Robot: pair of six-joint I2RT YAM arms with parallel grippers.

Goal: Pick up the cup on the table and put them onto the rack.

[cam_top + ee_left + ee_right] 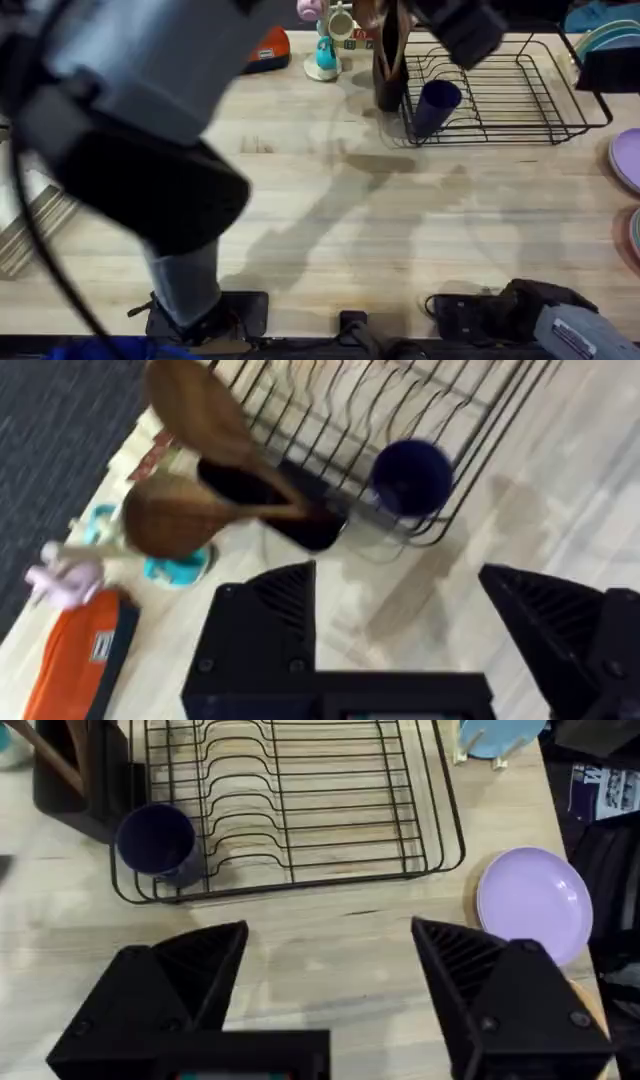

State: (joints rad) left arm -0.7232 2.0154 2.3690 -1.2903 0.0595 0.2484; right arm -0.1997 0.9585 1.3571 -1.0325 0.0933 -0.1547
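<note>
Standing in the near-left corner of the rack [300, 810], the cup [155, 840] looks already placed. Both the left end effector [400, 650] and right end effector [330, 990] are spread apart and empty above the counter [400, 230], so the next move is probably just retreating.

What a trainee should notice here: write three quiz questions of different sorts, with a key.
1. True or false: the cup sits inside the rack, at one of its corners.
2. Which thing stands right beside that corner of the rack?
A. a purple plate
B. the dark utensil holder
C. a pastel mug
3. Fill in the missing word: the left gripper and the right gripper both hold nothing, and their fingers are ____.

Key: 1 true; 2 B; 3 open.
</note>
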